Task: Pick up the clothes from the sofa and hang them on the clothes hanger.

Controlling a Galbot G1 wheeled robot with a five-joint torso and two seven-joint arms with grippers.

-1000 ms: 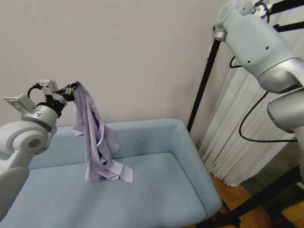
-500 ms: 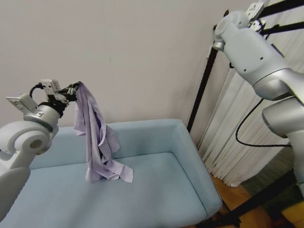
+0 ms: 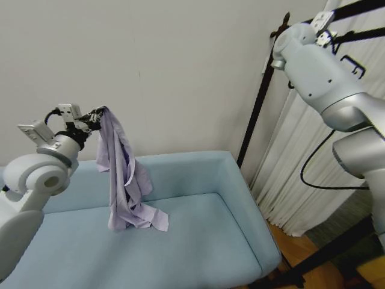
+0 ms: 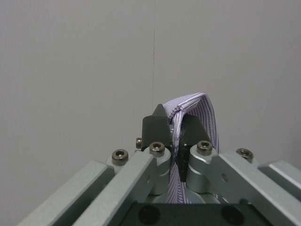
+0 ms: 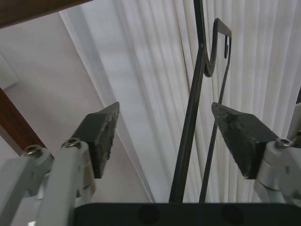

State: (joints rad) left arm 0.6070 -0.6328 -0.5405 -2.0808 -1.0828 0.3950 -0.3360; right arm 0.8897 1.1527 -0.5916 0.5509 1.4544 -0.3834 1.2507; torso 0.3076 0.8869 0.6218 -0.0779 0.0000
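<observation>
pale wall behind, blue sofa (image 3: 204,241) below, black rack (image 3: 257,102) and white curtain (image 3: 295,174) on the robot's right. left gripper (image 3: 96,114) is raised above the sofa back, fingers (image 4: 157,128) pinched tight on a fold of the purple striped shirt (image 3: 123,174); the fold pokes out past the tips. shirt hangs in a long bunch from that pinch, and its lower end lies in a heap on the seat cushion, so it is not yet clear of the sofa. right gripper (image 5: 164,136) is up near the rack's top, its fingers (image 5: 101,136) wide apart and holding nothing; a black hook (image 5: 215,44) and rod show between them, contact cannot be told. judgement: step in hand is closing the right gripper on the black hanger while the left holds the shirt still. to carry the shirt well later, raise until the tail leaves the cushion before swinging across, else it drags and may tug the fold out of a narrow grip. go slowly, the cloth will sway. aim the held fold over a hook or bar and keep the right arm (image 3: 325,66) out of the sweep. risk: bunch snags on the sofa's arm or the pole.
</observation>
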